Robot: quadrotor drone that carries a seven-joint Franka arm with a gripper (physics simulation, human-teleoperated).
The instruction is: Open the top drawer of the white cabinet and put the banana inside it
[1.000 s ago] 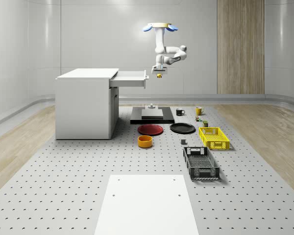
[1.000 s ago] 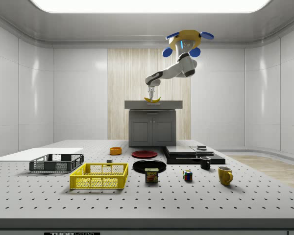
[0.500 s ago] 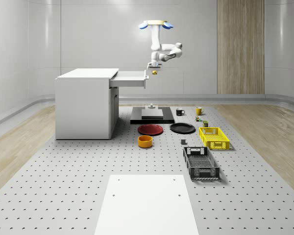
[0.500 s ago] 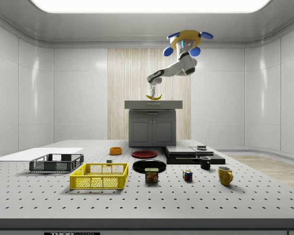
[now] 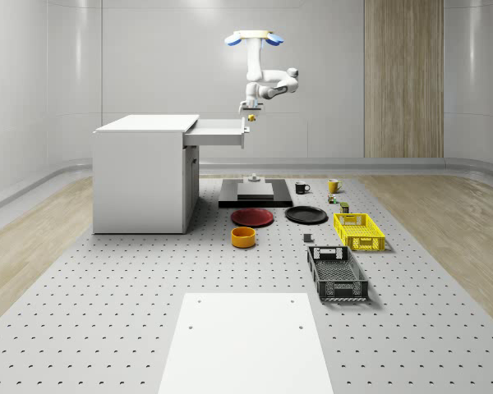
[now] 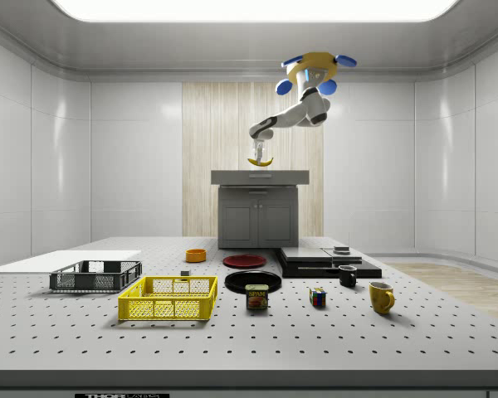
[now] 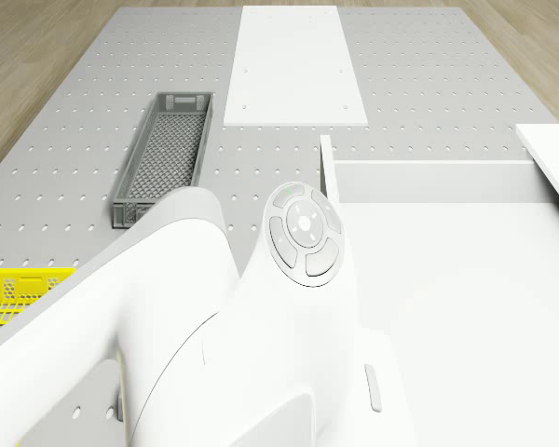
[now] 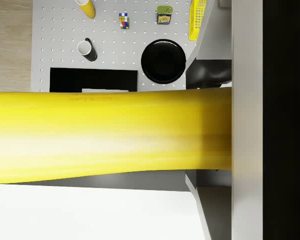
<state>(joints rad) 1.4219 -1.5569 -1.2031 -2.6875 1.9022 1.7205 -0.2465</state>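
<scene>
Since earlier, drone point(image 5: 253, 38) and banana point(image 5: 251, 117) shifted toward the whole-scene view's left. White cabinet point(image 5: 142, 176) sits at 9 o'clock of the bench point(image 5: 107, 312), top drawer point(image 5: 218, 131) pulled open. Drone hovers above the drawer front. End effector point(image 6: 257, 154) clamped on banana, just over the drawer's front edge.

one legible mark: "spam" in yellow letters on the small tin point(image 6: 256, 296) standing on the perforated table point(image 6: 332, 340) in the side view; a dark strip point(image 6: 122, 395) at that table's front edge bears lettering too small to read.
</scene>
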